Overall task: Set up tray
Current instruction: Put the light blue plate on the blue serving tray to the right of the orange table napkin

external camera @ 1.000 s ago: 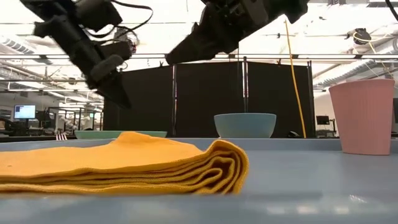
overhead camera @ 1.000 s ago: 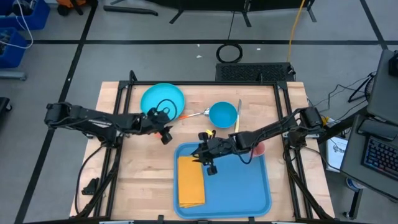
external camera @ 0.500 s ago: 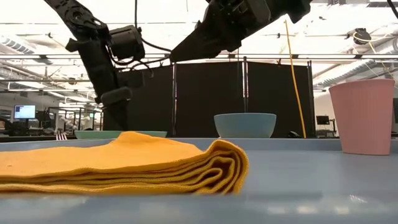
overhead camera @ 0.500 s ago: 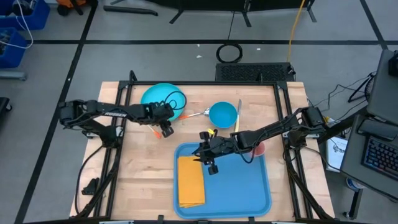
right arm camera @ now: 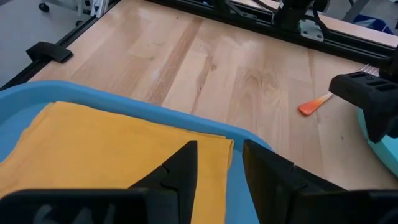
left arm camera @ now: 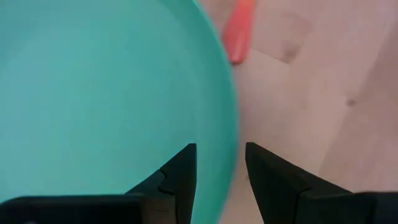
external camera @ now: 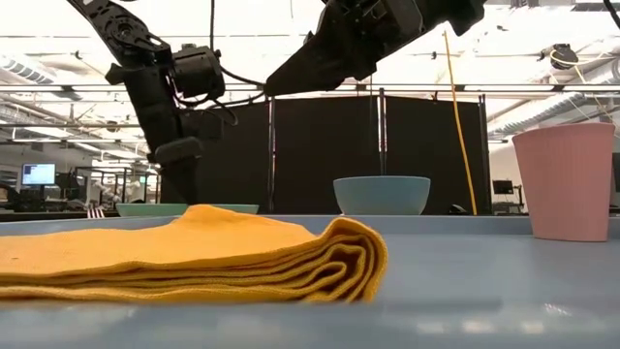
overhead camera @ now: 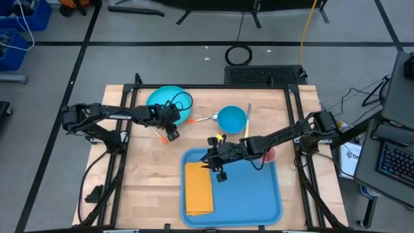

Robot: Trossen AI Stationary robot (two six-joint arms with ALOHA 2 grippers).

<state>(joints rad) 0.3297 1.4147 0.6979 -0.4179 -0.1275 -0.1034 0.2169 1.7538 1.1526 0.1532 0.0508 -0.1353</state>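
The blue tray [overhead camera: 249, 194] lies at the table's near middle. A folded yellow napkin [overhead camera: 198, 189] lies along its left side and a pink cup [overhead camera: 269, 155] stands in its far right corner. The turquoise plate [overhead camera: 167, 101] rests flat at the table's far left. My left gripper [overhead camera: 170, 129] is open and points down at the plate's near right rim [left arm camera: 231, 124], one finger over the plate's inside, the other outside. My right gripper [overhead camera: 211, 159] is open and empty, and it hovers over the tray's far left corner, above the napkin's far end [right arm camera: 143, 134]. My left gripper comes from above and straddles the plate's near right rim [left arm camera: 233, 152], with one finger [left arm camera: 181, 171] over the inside and one [left arm camera: 267, 177] over the table outside. I cannot tell whether either finger touches the rim. The plate lies flat on the table.
A blue bowl [overhead camera: 231, 118] stands at the table's far middle, with a spoon [overhead camera: 207, 118] to its left and a long utensil [overhead camera: 248, 116] to its right. An orange handle [left arm camera: 239, 31] lies on the wood just beside the plate. Bare wood shows left of the tray.
My left gripper has swung toward the table's far edge, to the plate's near right rim. It has tipped to point more steeply down and has come lower. An orange handle that the arm covered now shows.
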